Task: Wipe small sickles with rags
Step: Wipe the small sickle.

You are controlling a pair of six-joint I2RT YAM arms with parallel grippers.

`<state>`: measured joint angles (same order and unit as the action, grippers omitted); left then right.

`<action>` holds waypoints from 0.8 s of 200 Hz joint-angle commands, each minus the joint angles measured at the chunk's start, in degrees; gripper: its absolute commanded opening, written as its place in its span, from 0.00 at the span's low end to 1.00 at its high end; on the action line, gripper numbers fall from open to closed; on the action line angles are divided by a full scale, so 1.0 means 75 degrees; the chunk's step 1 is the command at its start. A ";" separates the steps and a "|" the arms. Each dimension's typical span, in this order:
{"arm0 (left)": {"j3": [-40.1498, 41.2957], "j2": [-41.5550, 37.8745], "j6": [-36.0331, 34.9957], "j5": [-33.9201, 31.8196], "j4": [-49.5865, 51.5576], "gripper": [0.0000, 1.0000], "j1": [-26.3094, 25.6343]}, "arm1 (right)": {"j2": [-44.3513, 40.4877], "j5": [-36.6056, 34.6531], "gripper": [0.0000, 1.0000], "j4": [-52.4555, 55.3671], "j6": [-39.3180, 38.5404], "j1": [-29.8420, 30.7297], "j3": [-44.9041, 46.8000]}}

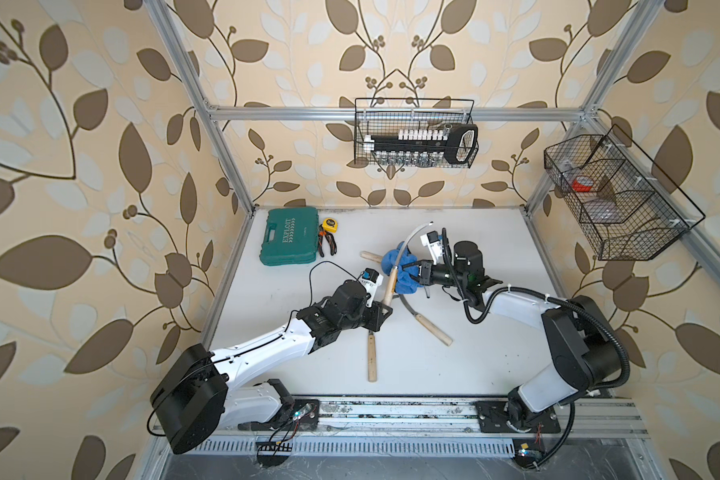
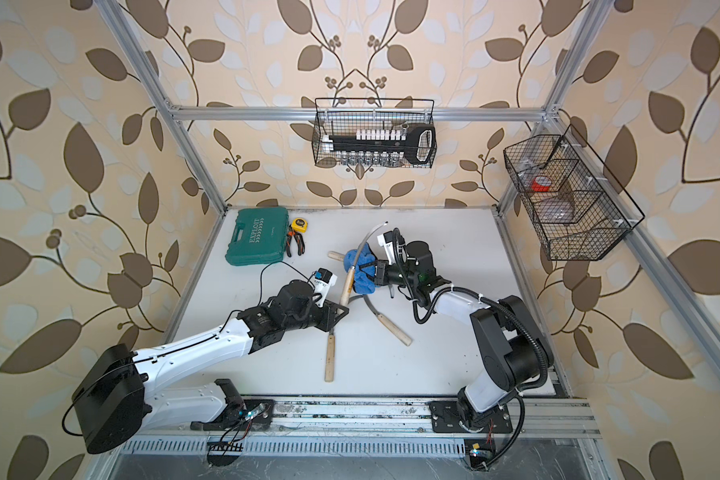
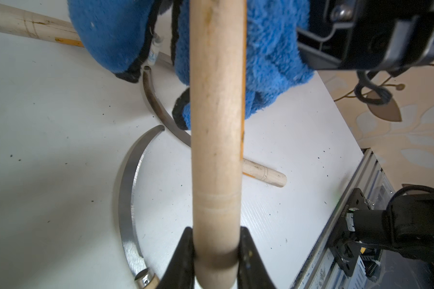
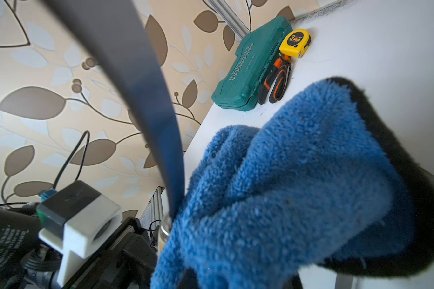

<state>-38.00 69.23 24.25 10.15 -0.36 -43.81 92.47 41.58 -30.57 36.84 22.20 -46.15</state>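
My left gripper (image 1: 385, 309) (image 3: 216, 252) is shut on the pale wooden handle of one small sickle (image 1: 388, 286) (image 3: 216, 125), held off the table with its grey blade (image 4: 135, 82) curving up and away. My right gripper (image 1: 417, 274) is shut on the blue rag (image 1: 404, 280) (image 4: 286, 187), which presses against the base of that blade and hides the fingers. Three more small sickles lie on the white table: one near the front (image 1: 373, 357), one slanting right (image 1: 433, 328), and one whose handle (image 1: 368, 255) pokes out behind the rag.
A green tool case (image 1: 292, 243), yellow tape measure (image 1: 329, 224) and orange-handled pliers (image 1: 327, 245) sit at the back left. A wire basket (image 1: 416, 133) hangs on the rear rail and another (image 1: 616, 195) on the right frame. The other sickles' blades (image 3: 128, 190) lie under the held sickle.
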 commanded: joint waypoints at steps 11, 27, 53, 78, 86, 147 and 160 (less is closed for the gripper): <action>-0.0444 0.0072 -0.0058 0.0157 -0.0222 0.00 0.0017 | -0.0179 0.0186 0.00 -0.0564 0.0074 0.0032 -0.0073; -0.0425 0.0106 -0.0078 0.0084 -0.0239 0.00 0.0012 | -0.0394 0.0178 0.00 -0.0401 0.0114 0.0022 -0.0259; -0.0353 0.0205 -0.0047 0.0025 -0.0309 0.00 0.0017 | -0.0603 0.0157 0.00 -0.0366 0.0413 -0.0163 -0.0553; -0.0302 0.0231 0.0022 0.0145 -0.0364 0.00 0.0017 | -0.0622 0.0381 0.00 -0.0529 0.0895 -0.0595 -0.0905; -0.0288 0.0225 0.0026 0.0147 -0.0372 0.00 0.0017 | -0.0626 0.0490 0.00 -0.0526 0.1017 -0.0737 -0.1074; -0.0220 0.0190 0.0030 0.0011 -0.0240 0.00 0.0017 | -0.1614 0.0128 0.00 0.0240 0.0984 -0.1503 -0.1493; -0.0195 0.0102 0.0062 -0.0117 -0.0200 0.00 0.0017 | -0.1998 0.0004 0.00 0.0391 0.0969 -0.1770 -0.1344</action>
<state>-38.81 70.91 24.43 10.24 -2.74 -43.81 83.18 43.22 -28.32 44.10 11.64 -55.57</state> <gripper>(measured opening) 0.237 0.116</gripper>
